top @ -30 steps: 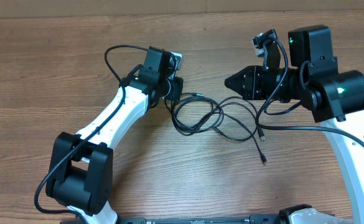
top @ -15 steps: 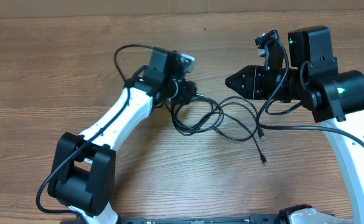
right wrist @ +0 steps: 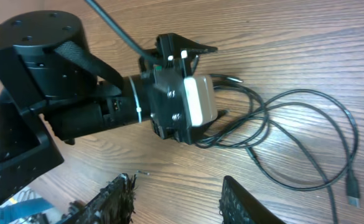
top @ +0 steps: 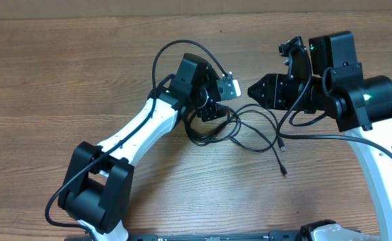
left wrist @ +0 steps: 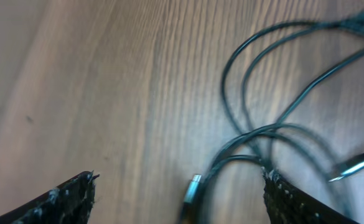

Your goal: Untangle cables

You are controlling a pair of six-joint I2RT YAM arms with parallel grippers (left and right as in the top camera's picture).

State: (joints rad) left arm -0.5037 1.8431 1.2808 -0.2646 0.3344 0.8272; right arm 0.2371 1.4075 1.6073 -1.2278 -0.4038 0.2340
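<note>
Since the cables (top: 234, 136) sprawl left-to-right at mid-frame on the counter (top: 61, 80), the left pincer (left wrist: 178, 177) is nearer. It hangs spread and empty over their left loops, while the right pincer (top: 251, 90), half-spread and empty, sits toward upper right.

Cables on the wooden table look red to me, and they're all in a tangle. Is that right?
Not quite. The cables are black, not red, as the overhead view shows. The rest is right: they lie in a tangle on the wooden table.
</note>
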